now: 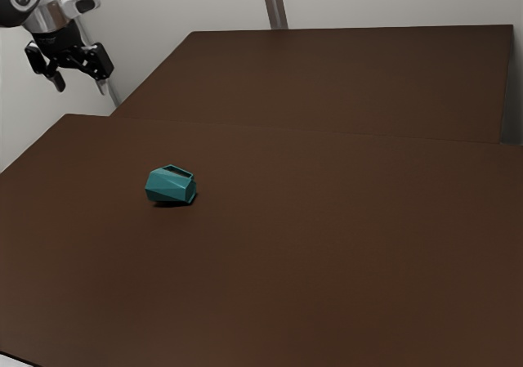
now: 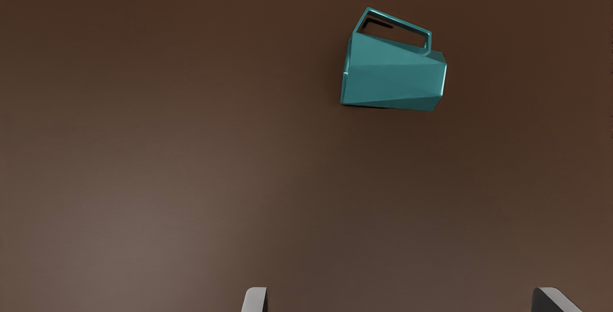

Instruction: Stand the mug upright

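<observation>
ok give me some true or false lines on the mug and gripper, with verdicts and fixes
1. The mug lies on its side on the table. True.
2. The gripper is shut on the mug. False: it is open and clear of the mug.
3. In the exterior view, the gripper is farther left than the mug. True.
4. The mug is red. False: it is teal.
5. The handle is hidden beneath the mug. False: it sticks out from the mug's side in plain sight.
</observation>
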Controlling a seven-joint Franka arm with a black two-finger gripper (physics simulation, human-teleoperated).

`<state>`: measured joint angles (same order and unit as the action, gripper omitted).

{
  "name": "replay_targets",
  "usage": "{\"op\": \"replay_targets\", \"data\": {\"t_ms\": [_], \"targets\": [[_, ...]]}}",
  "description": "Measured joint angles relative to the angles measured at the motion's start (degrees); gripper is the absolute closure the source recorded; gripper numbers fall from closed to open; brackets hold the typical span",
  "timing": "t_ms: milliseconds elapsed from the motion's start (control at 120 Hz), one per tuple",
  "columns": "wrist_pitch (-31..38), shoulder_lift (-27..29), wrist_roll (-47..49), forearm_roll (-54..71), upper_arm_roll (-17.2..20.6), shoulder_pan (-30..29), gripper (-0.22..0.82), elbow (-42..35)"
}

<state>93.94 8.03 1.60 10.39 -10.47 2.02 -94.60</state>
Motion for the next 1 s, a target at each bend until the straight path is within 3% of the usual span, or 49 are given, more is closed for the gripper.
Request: {"op": "replay_targets", "data": {"t_ms": [208,433,700,1000], "targets": [[1.36,-1.20,-1.77,-0.10,-0.04,-0.25,0.00,-0.37],[2.22,-6.43,-3.02,-6.35,-0.48,-6.11,0.00,0.63],[3.90,-18.94,-4.74,-24.00,-0.51,-15.41,0.00,3.02],[4.80,-36.86,-11.83,-38.69,-0.65,-22.20,0.00,13.88]]}}
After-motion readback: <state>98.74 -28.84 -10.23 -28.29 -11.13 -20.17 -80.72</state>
